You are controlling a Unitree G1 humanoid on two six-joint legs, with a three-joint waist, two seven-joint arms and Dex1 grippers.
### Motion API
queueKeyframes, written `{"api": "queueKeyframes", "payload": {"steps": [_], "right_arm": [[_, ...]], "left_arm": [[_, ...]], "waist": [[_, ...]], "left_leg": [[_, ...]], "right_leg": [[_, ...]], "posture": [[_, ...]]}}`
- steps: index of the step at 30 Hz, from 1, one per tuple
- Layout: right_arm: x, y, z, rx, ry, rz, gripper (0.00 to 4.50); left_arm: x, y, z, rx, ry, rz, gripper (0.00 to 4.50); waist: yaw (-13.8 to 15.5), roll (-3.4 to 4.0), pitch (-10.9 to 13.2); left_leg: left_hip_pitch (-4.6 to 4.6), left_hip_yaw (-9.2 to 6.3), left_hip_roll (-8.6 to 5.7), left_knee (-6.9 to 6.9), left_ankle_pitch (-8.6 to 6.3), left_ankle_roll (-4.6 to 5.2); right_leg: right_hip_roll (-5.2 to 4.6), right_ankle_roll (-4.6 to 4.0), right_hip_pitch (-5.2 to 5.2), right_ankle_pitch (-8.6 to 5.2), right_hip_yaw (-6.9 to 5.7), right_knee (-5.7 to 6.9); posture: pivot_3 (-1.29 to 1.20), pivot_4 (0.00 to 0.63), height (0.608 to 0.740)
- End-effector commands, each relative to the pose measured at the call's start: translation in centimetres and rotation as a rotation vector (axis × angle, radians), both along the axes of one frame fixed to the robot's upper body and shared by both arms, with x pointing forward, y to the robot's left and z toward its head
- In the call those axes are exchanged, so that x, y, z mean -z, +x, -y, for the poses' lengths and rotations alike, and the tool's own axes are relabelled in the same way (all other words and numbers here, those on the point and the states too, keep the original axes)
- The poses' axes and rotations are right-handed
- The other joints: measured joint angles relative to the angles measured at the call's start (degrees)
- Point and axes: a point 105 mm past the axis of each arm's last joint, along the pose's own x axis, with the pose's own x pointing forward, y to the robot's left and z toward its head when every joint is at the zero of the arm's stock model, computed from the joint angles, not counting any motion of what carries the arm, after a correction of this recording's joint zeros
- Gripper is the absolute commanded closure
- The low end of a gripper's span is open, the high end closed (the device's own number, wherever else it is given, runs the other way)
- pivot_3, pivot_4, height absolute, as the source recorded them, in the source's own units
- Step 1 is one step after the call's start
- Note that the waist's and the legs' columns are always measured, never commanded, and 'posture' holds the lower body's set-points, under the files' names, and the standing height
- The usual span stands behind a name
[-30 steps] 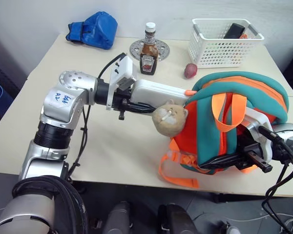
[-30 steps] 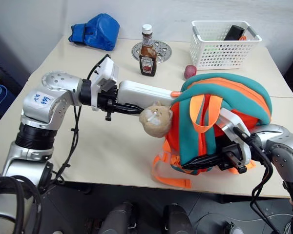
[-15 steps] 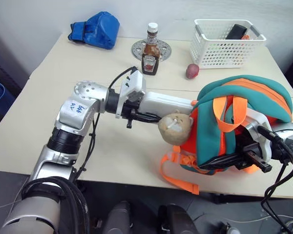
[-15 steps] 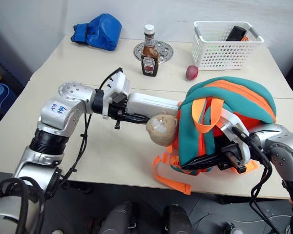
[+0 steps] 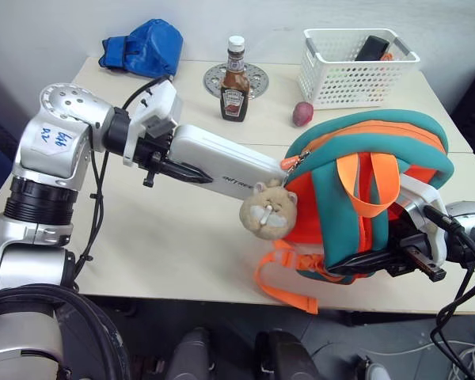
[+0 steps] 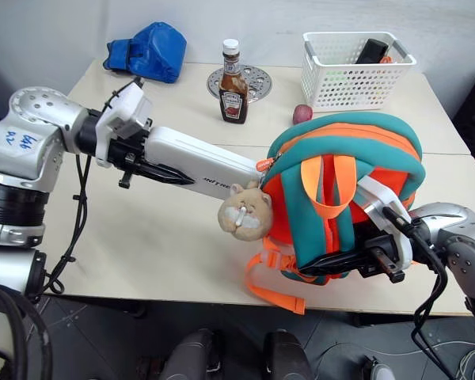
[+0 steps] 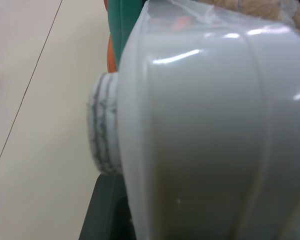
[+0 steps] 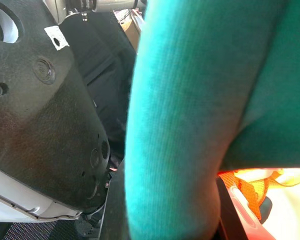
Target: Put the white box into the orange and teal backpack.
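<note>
The step in hand is the insertion itself. The left gripper (image 5: 174, 166) is clamped on one end of the white box (image 5: 222, 162), its black fingers partly apart around the case. The box reaches away from that gripper, slanting downward, until its far end meets the zipper opening of the orange and teal backpack (image 5: 364, 198). Only the tip appears to be at or just inside the mouth; most of the case is outside.

The right gripper (image 5: 408, 261) is closed tight on the backpack's lower fabric, holding the bag upright on the bench (image 5: 142, 245). A tan plush charm (image 5: 267, 212) dangles just below the far end of the box.

Judged from this, the next move calls for lining the box up with the opening and pushing it along its own length, deeper into the bag, while the right gripper steadies the pack. The charm and the teal edge of the opening could snag the leading end.

Compared with a second ago, the left gripper has drawn back from the backpack. More of the box now shows between it and the bag, tilted more steeply. The right gripper has kept its place and grip.
</note>
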Motion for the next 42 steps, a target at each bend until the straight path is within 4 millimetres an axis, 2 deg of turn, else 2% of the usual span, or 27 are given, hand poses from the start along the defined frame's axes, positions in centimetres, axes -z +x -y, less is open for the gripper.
{"api": "queueKeyframes", "payload": {"steps": [1, 7, 13, 16, 19, 24, 30, 32, 36, 42], "right_arm": [[-0.6, -0.3, -0.1, -0.005, 0.019, 0.028, 4.48], [-0.7, -0.3, 0.0, -0.005, 0.017, 0.031, 4.48], [-0.7, -0.4, 0.1, -0.003, 0.015, 0.032, 4.48], [-0.7, -0.3, 0.1, 0.000, 0.014, 0.031, 4.48], [-0.6, -0.2, 0.2, -0.005, 0.005, 0.033, 4.48], [-0.7, -0.2, 0.2, -0.023, -0.005, 0.041, 4.48], [-0.8, -0.7, 0.4, -0.044, -0.014, 0.037, 4.48], [-0.7, -0.7, 0.5, -0.038, -0.016, 0.038, 4.48], [-0.6, -0.8, 0.5, -0.030, -0.014, 0.040, 4.48], [-0.5, -0.9, 0.7, -0.009, -0.015, 0.036, 4.48]], "left_arm": [[0.0, -0.3, 1.0, 0.030, -0.013, 0.037, 3.18], [-0.6, 0.7, 4.2, -0.005, -0.178, 0.097, 3.18], [-1.4, 0.6, 5.1, -0.034, -0.357, 0.071, 3.18], [-0.4, 0.1, 5.2, -0.022, -0.359, 0.021, 3.18], [2.3, -0.9, 6.4, 0.047, -0.282, -0.047, 3.18], [4.5, -0.4, 7.4, 0.099, -0.173, -0.085, 3.18], [2.1, 0.2, 8.0, 0.143, -0.257, -0.055, 3.18], [0.8, 0.8, 7.3, 0.111, -0.308, -0.031, 3.18], [-0.4, 1.1, 5.5, 0.064, -0.347, -0.022, 3.18], [-1.7, 1.4, 0.2, -0.065, -0.337, 0.016, 3.18]], "waist": [[0.0, 0.00, 0.0], [0.3, -0.01, 0.0], [0.2, -0.01, 0.0], [0.0, -0.01, 0.0], [0.1, -0.01, 0.0], [0.5, -0.01, 0.0], [0.7, -0.01, 0.0], [0.7, -0.01, 0.0], [0.6, -0.02, 0.0], [-0.2, -0.01, 0.0]], "left_leg": [[0.00, 0.00, 0.00, 0.00, 0.00, 0.00], [-0.03, -0.02, 0.00, 0.08, -0.01, 0.03], [-0.02, -0.01, -0.02, 0.09, 0.08, -0.13], [-0.01, -0.01, 0.00, 0.06, 0.10, -0.16], [0.01, -0.01, 0.00, 0.06, 0.11, -0.18], [0.01, -0.01, -0.04, 0.10, 0.11, -0.17], [0.00, 0.00, -0.04, 0.08, 0.10, -0.17], [0.00, 0.00, -0.04, 0.08, 0.10, -0.16], [-0.01, -0.01, -0.02, 0.09, 0.10, -0.16], [0.03, 0.01, 0.01, 0.04, 0.12, -0.20]], "right_leg": [[0.00, 0.00, 0.00, 0.00, 0.00, 0.01], [-0.01, 0.01, 0.01, 0.00, 0.00, 0.04], [-0.01, 0.03, 0.01, 0.01, -0.01, 0.07], [0.00, 0.03, 0.01, 0.01, -0.01, 0.08], [0.00, 0.03, 0.01, 0.01, -0.01, 0.09], [-0.01, 0.03, 0.05, 0.01, -0.01, 0.05], [0.00, 0.03, 0.04, 0.01, -0.02, 0.03], [-0.01, 0.03, 0.04, 0.01, -0.02, 0.03], [0.00, 0.02, 0.02, 0.01, -0.03, 0.05], [0.03, 0.02, 0.01, 0.01, -0.02, 0.09]], "posture": [[0.00, 0.150, 0.740], [0.00, 0.150, 0.740], [0.00, 0.150, 0.740], [0.00, 0.150, 0.740], [0.00, 0.150, 0.740], [0.00, 0.150, 0.740], [0.00, 0.150, 0.740], [0.00, 0.150, 0.740], [0.00, 0.150, 0.740], [0.00, 0.150, 0.740]]}}
